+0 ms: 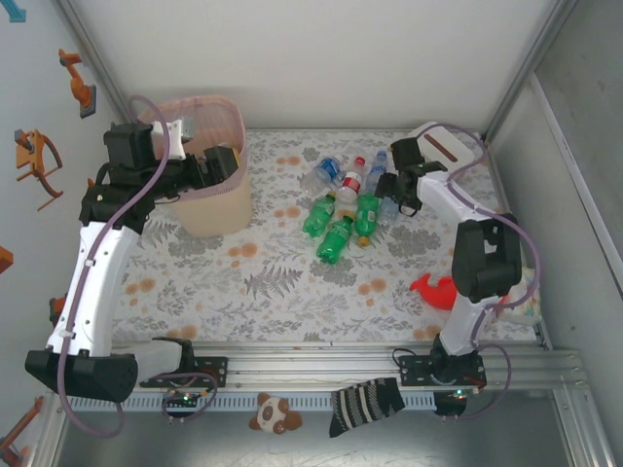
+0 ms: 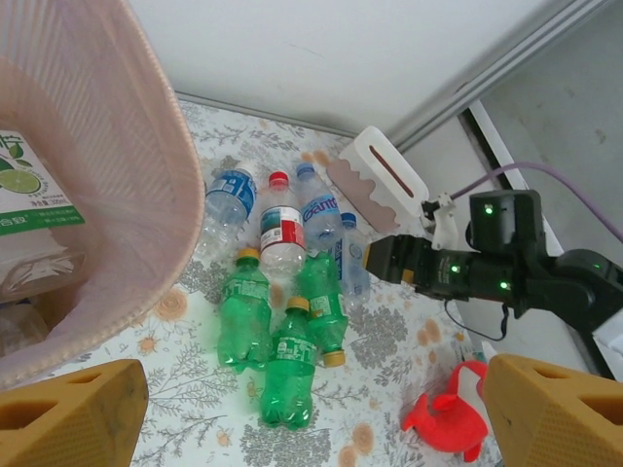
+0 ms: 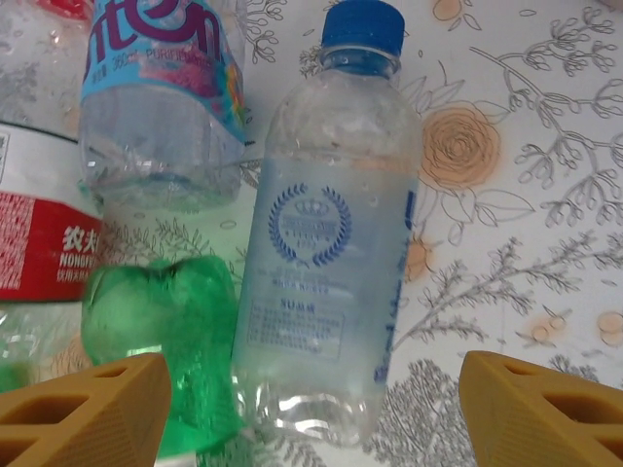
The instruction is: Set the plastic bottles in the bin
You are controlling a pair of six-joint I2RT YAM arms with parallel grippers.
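Observation:
Several plastic bottles (image 1: 341, 204) lie in a cluster on the flowered cloth: three green ones (image 2: 287, 365), a red-labelled one (image 2: 282, 229) and clear ones with blue caps (image 2: 319, 214). My right gripper (image 1: 391, 192) hangs low over the cluster's right side, open. Its fingers (image 3: 545, 409) straddle a clear blue-capped bottle (image 3: 331, 243) without touching it. Beside that bottle are a green bottle's base (image 3: 165, 331) and a purple-labelled bottle (image 3: 161, 88). The cream bin (image 1: 209, 204) with its pink liner (image 2: 88, 195) stands at the back left. My left gripper (image 1: 219, 161) is over its rim, open and empty.
A white tissue box (image 1: 450, 146) sits at the back right, just behind the right arm. A red toy figure (image 1: 435, 289) lies near the right arm's base. Inside the bin a lime-labelled item (image 2: 24, 185) shows. Frame posts and walls close in the sides.

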